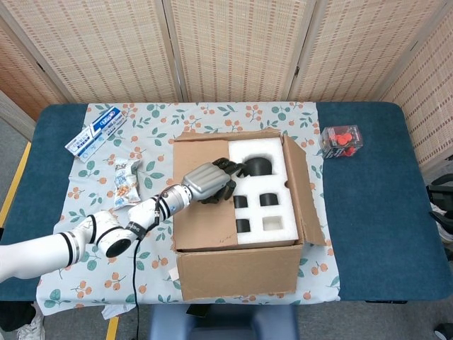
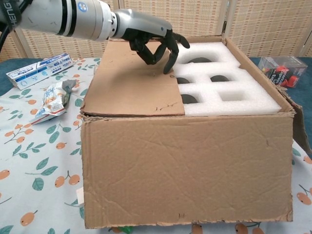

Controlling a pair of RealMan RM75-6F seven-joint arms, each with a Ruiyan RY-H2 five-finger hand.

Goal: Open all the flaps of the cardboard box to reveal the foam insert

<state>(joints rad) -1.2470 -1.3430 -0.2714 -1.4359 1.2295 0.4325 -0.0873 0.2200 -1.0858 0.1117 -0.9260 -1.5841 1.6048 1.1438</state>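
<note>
flap (image 1: 202, 195) closed, one; hand (image 1: 210, 181) above

Blue table (image 1: 368, 212) – floral cloth (image 1: 152, 120), red-filled case (image 1: 340, 140).

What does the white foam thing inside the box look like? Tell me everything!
The foam insert is a white block sitting inside the cardboard box, filling the uncovered part. It has one big rounded hole at the back and smaller square pockets, most with dark things inside. One closed flap still covers its left side. The left hand hangs at that flap's edge; contact is unclear.
</note>
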